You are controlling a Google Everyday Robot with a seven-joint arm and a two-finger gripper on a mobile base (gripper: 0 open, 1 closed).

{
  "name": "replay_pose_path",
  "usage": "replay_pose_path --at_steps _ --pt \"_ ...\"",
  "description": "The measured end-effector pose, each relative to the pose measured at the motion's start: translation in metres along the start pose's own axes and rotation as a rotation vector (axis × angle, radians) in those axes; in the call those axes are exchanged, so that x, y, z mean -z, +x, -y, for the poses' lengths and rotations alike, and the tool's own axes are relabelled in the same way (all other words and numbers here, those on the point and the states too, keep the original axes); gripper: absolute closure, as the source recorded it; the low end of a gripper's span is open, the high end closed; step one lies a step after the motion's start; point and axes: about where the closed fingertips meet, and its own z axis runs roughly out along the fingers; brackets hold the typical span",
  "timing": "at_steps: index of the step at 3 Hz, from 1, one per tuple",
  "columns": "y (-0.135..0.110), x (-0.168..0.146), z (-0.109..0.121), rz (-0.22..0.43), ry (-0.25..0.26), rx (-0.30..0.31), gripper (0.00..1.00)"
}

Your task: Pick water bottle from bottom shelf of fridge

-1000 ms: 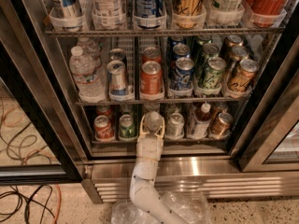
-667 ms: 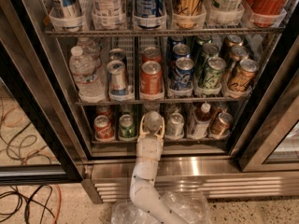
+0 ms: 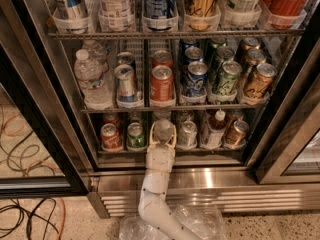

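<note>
Tool at water bottle, bottom shelf of fridge; cans alongside

The fridge is brushed stainless steel with a dull sheen. The bottom shelf is dark metal wire with a smooth steel lip. The water bottle is clear ribbed plastic (its cap white). The matt, off-white plastic pincer is at the bottle, at the shelf's front.
</note>
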Motion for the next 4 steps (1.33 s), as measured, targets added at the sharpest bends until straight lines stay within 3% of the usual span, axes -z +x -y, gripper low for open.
replay_pose_path --at_steps 2,4 --pt "-0.027 0.017 0.005 0.035 -0.027 -0.015 1.0" --pt "-0.048 0.047 0.017 -0.007 -0.171 0.02 1.0"
